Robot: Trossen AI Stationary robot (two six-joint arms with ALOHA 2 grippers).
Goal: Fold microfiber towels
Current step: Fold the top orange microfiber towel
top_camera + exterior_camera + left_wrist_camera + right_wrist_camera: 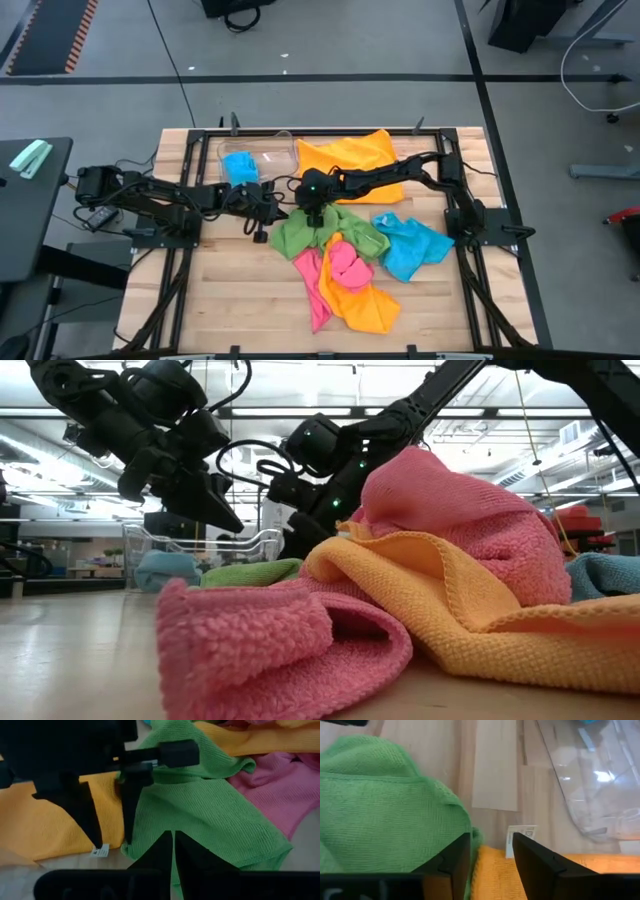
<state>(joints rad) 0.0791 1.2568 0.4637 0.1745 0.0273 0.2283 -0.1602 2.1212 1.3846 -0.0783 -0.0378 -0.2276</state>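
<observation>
At mid-desk the right gripper (312, 217), fingers parted and gripping nothing, hangs over the green towel's (300, 236) far edge; left gripper (262, 208), fingers closed, just left

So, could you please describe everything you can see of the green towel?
The green towel is a soft, finely looped microfiber cloth, crumpled and partly folded, not flat. It lies mid-table in front of the spread orange towel, its edge overlapping it, with the pink towel against its near side. The right gripper is at its edge, fingers parted; the left gripper, shut, points at it.
</observation>
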